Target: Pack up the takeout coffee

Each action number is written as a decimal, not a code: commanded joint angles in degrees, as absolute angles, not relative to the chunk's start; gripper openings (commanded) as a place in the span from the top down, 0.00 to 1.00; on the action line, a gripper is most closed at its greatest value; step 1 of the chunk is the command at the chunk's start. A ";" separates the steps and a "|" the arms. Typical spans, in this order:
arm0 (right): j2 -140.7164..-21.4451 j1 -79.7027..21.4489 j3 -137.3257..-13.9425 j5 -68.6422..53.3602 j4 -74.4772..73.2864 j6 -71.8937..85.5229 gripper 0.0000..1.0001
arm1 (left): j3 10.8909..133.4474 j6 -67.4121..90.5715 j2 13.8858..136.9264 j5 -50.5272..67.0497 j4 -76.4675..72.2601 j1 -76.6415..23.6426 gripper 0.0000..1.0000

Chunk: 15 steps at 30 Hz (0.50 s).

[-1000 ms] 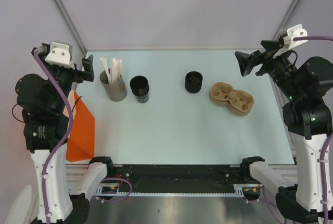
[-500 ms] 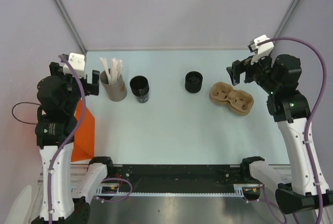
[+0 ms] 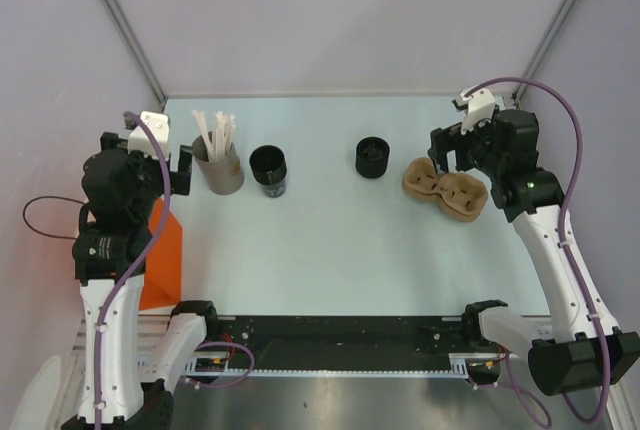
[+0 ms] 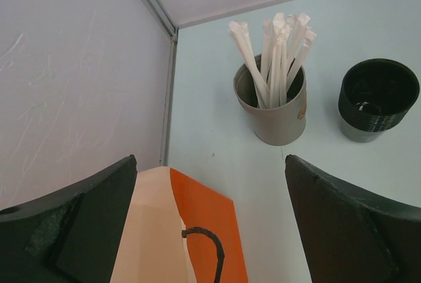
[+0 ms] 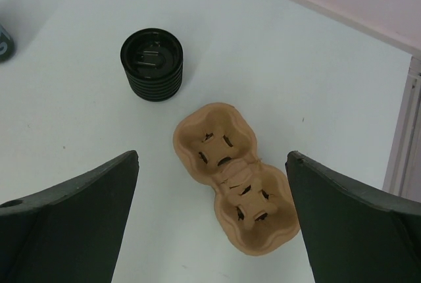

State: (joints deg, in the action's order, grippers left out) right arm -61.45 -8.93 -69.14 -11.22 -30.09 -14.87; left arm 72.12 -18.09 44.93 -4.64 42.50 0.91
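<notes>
Both arms have swung inward and lower over the table since a second ago – nothing on the table has shifted. Nearest, at the left edge, stands an orange bag (image 3: pixel 160 250) with a dark handle. The left gripper (image 4: pixel 210 161) hangs above it, fingers spread wide and holding nothing. Further back on the right lies a brown two-cup carrier (image 5: pixel 237 174). The right gripper (image 5: pixel 212 154) hovers over it, also spread and empty. Just beyond the carrier's left end, apart from it, stands a stack of black plastic lids. Far left in the same row are an open black cup (image 4: pixel 378 99) and a grey cup of straws (image 4: pixel 271 108).

The black ribbed thing looks like stacked plastic lids, their rims making the ribs, so probably light. The rims should give under a hard squeeze, and the stack could come apart. Best hold is likely across the ribbed side – kept upright.
</notes>
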 commanded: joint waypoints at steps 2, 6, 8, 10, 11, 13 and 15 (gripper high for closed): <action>-61.17 -10.19 -68.20 -9.93 -26.28 -15.64 0.00 | 76.10 -17.84 44.73 -8.26 44.11 0.79 0.00; -61.17 -10.90 -67.24 -9.23 -26.02 -16.08 0.00 | 77.87 -18.02 44.21 -9.14 47.98 0.79 0.00; -61.17 -11.16 -66.89 -8.62 -25.58 -16.26 0.00 | 78.48 -18.63 43.95 -9.32 50.70 0.79 0.01; -61.26 -11.86 -66.45 -8.00 -25.14 -16.70 0.00 | 78.49 -18.98 43.33 -9.58 52.29 0.88 0.01; -61.26 -12.04 -66.36 -7.48 -25.05 -16.87 0.00 | 78.14 -19.51 43.07 -9.75 53.51 0.88 0.02; -61.17 -12.65 -66.10 -6.86 -24.70 -17.14 0.00 | 77.35 -19.95 42.28 -10.19 54.23 0.79 0.05; -61.17 -13.01 -65.83 -6.50 -24.52 -17.40 0.00 | 76.03 -20.74 41.75 -10.81 54.84 0.79 0.09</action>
